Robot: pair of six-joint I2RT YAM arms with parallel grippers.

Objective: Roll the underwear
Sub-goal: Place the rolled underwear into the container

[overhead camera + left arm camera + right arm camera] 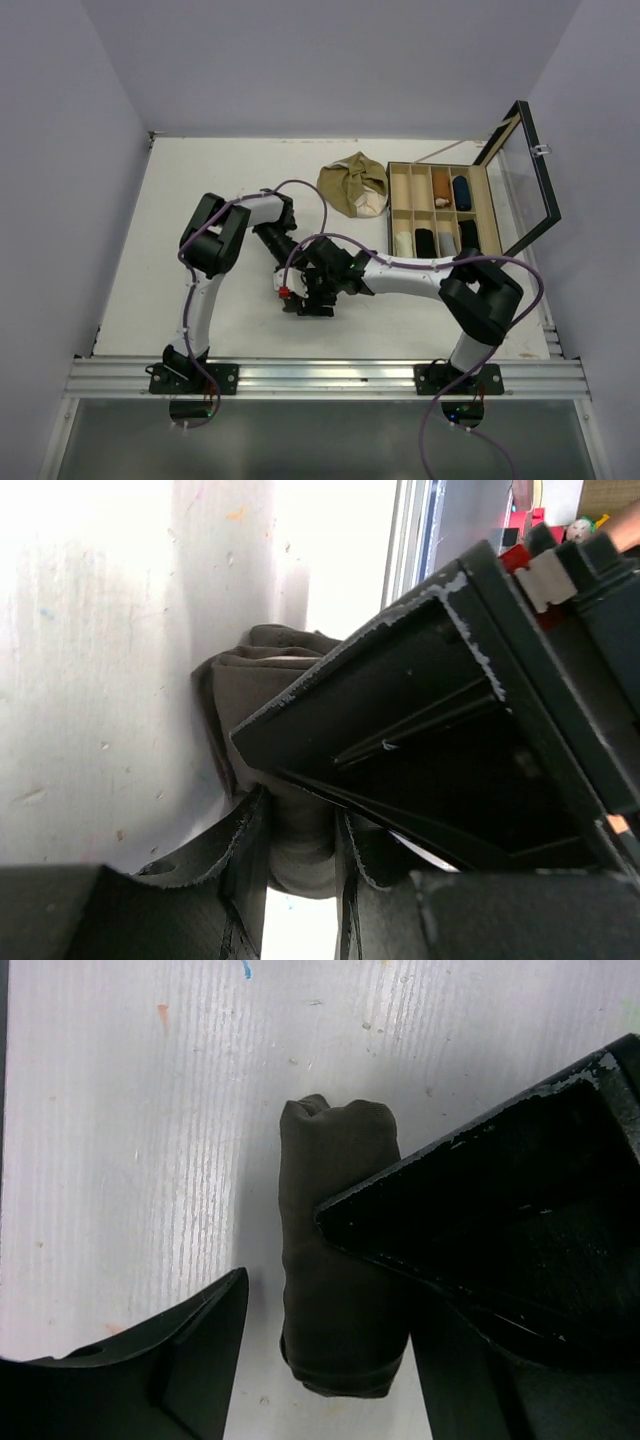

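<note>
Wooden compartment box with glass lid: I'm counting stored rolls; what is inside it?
The wooden box holds rolled cloths: a dark blue roll in the far row, a white roll and a black roll in the near row. The right arm hides its near right corner.

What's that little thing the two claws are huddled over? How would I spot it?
Look at the middle of the white table, where the left gripper and the right gripper meet. Between them lies a dark brown cloth roll. Unlike the loose olive-tan bundle by the wooden box, it is tightly rolled.
</note>
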